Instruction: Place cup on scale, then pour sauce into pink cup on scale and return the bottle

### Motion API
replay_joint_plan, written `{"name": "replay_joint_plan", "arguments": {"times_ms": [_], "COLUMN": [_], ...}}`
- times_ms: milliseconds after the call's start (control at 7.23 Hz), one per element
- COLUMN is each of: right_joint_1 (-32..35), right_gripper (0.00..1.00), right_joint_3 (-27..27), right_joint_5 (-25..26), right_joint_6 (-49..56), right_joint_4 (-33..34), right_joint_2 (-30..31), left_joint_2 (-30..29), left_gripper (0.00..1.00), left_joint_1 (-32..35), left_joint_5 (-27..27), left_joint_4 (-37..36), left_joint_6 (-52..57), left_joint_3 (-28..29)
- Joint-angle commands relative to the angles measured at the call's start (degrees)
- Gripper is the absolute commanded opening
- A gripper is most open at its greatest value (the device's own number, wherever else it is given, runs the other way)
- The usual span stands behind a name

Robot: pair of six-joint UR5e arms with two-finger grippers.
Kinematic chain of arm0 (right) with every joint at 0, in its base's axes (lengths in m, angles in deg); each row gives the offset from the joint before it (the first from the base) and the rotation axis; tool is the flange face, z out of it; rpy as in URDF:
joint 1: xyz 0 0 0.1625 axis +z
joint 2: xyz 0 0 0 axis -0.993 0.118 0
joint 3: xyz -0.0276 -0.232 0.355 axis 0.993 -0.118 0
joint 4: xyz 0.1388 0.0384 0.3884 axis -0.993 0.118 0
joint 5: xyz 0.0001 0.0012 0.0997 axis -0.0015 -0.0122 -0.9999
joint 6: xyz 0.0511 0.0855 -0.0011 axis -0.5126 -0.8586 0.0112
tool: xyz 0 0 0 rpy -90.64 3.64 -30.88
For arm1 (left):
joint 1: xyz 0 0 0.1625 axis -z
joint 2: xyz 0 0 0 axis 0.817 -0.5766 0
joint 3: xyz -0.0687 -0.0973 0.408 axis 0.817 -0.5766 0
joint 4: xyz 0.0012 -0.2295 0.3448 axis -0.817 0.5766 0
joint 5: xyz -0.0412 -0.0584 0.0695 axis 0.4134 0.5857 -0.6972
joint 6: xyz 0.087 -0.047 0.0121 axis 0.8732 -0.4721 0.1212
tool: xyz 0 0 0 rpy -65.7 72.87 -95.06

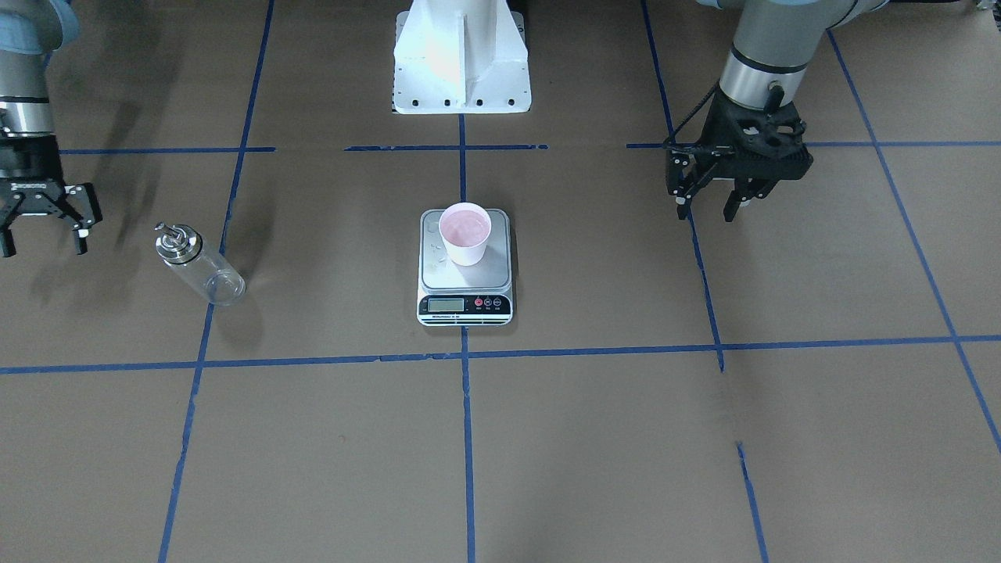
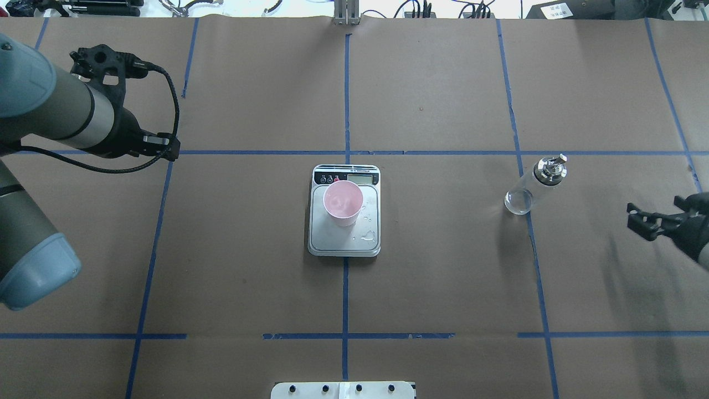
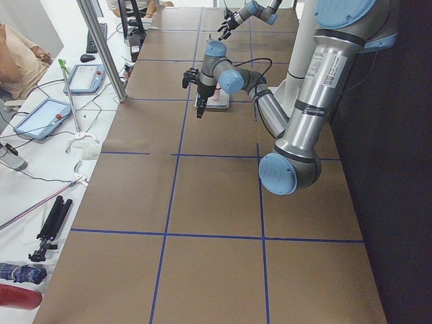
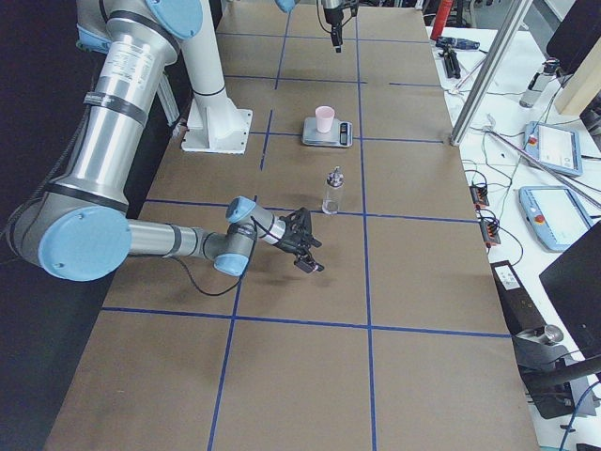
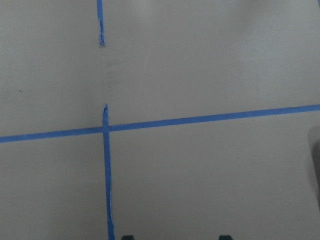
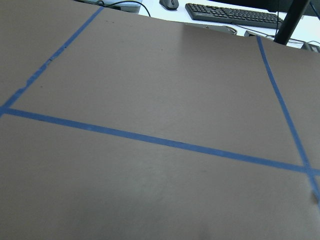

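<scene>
Scale [image 1: 469, 277], cup [image 1: 465, 233] — bottle [image 1: 202, 266] near right jaws

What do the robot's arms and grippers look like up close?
The left arm and right arm are jointed silver-grey tubes with pale blue rounded caps at the joints. Each ends in a black two-finger gripper. The left gripper has a boxy black mount and a looping black cable. The right gripper bears a small white marking, too small to read.

We see a robotics lab: robot arms [image 3: 324, 67] over a paper-covered table [image 1: 626, 438] gridded with blue tape [image 1: 467, 438], teach pendants [image 4: 561, 148], keyboard [image 6: 232, 15] and cables [image 2: 412, 8] alongside.
</scene>
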State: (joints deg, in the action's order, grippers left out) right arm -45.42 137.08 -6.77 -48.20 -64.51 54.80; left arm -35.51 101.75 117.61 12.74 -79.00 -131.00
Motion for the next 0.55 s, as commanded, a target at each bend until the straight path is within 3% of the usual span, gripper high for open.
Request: {"name": "replay_joint_plan", "arguments": {"times_ms": [0, 138, 415], "right_joint_1": [30.52, 39.54, 49.43], "right_gripper": [1.0, 1.0, 1.0], "right_joint_3": [-5.26, -5.91, -5.83], "right_joint_5": [-34.18, -43.31, -56.52], "right_joint_6": [18.28, 25.94, 40.35], "right_joint_4": [6.78, 17.63, 41.87], "right_joint_2": [-9.08, -14.89, -24.13], "left_joint_2": [0.07, 0.07, 0.77], "left_gripper": [0.65, 0.65, 0.66], "left_joint_1": [6.78, 13.09, 27.58], "left_joint_5": [2.49, 8.52, 21.17], "left_joint_4": [2.31, 5.28, 17.3], "left_joint_6": [8.7, 15.55, 35.02], "left_joint_3": [4.37, 9.27, 26.9]}}
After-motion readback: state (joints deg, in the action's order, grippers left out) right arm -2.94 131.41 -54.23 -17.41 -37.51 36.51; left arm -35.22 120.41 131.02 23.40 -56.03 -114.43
